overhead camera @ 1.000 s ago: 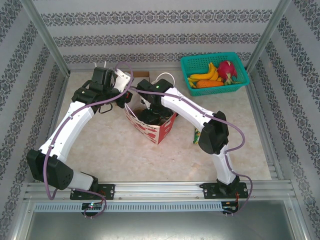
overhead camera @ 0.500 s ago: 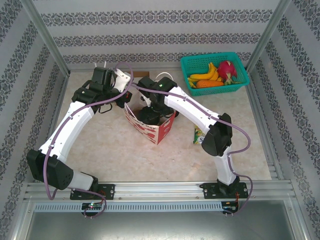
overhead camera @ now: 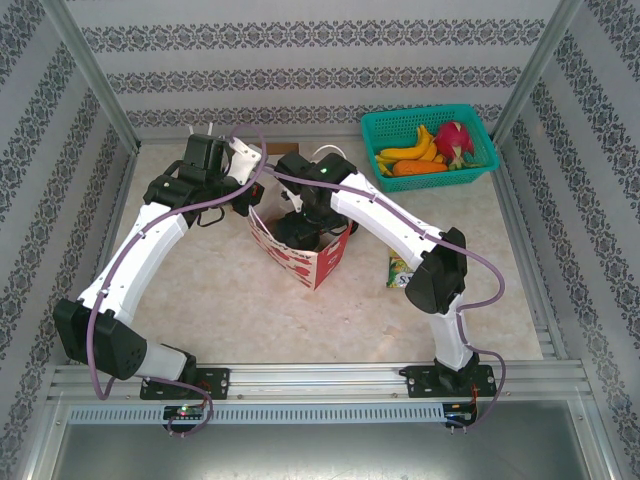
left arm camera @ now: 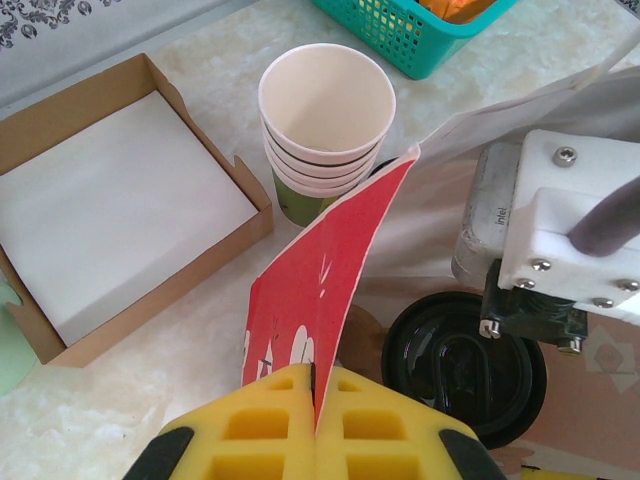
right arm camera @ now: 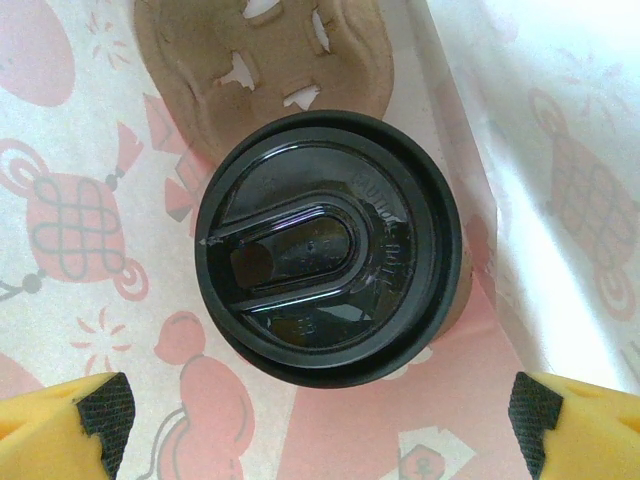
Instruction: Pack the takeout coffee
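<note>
Overhead, right claw (right arm camera: 322, 425) spread wide, clear of takeout coffee (right arm camera: 328, 245) — left claw (left arm camera: 318, 405) clamps bag rim (left arm camera: 325, 250)

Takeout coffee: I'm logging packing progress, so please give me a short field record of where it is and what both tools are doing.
item: takeout coffee, black lid on
location: upright inside the red-and-white paper bag
left tool: shut, pinching the bag's wall
right tool: open above the cup, fingers wide on either side, not touching the lid
nearby: stack of lidless cups outside the bag
status: cup looks placed in the bag and not gripped
</note>
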Robot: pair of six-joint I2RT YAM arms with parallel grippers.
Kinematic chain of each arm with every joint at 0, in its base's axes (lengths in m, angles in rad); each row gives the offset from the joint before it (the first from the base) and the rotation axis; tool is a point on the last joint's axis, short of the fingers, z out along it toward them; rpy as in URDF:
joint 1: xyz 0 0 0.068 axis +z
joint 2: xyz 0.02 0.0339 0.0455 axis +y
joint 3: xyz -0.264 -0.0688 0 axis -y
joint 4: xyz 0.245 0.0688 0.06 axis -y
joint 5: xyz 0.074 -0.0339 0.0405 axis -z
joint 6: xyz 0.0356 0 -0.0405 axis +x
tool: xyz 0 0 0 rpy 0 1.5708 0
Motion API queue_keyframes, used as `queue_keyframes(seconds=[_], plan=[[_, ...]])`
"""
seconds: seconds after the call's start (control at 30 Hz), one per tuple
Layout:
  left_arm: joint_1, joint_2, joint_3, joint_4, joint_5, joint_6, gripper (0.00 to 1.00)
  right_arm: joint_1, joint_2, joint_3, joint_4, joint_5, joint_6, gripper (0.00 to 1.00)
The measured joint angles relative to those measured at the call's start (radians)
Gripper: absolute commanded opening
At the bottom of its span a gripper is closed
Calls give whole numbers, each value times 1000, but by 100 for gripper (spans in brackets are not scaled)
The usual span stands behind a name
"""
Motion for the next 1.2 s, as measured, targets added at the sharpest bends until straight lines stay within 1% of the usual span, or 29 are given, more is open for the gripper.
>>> queue_keyframes(seconds=[0.93,1.1,1.2], plan=[[0,0,0,2,0,5,0,11,-18,55,-14,27,-5,98],[0,0,0,2,-3,5,0,11,-58,54,4,26,-24,98],[0,0,0,2,-3,5,0,11,-114,42,41,25,-43,98]])
